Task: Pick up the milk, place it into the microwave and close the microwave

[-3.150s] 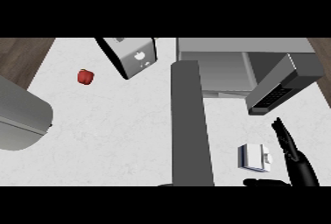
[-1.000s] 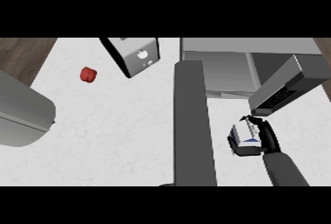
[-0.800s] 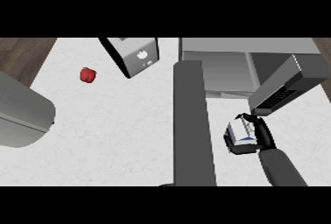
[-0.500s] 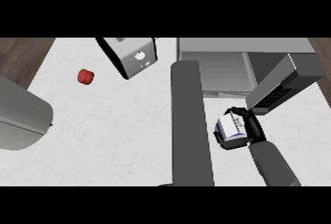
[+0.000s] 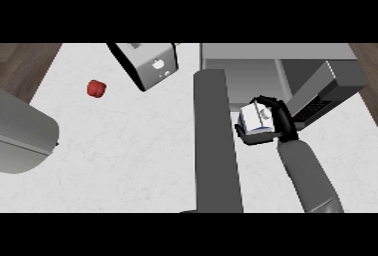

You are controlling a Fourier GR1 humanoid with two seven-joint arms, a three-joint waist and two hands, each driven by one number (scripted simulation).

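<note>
- Red small object [image 5: 96,88] is seen on the white counter [image 5: 125,150] at ten o'clock.
- Milk [image 5: 255,120] is grasped by the right hand [image 5: 279,120], fingers curled round it, just at seven o'clock of the open microwave [image 5: 295,75].

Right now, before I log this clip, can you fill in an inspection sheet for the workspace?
Surface: white speckled counter.
Job's things: small white milk carton held off the counter; grey microwave open, its door swung out.
Clutter: small red object; white and dark box; grey cylinder.
Hands: right hand with fingers curled round the carton; left hand not seen.
Cables: nothing seen.
Surroundings: brown wooden floor.
</note>
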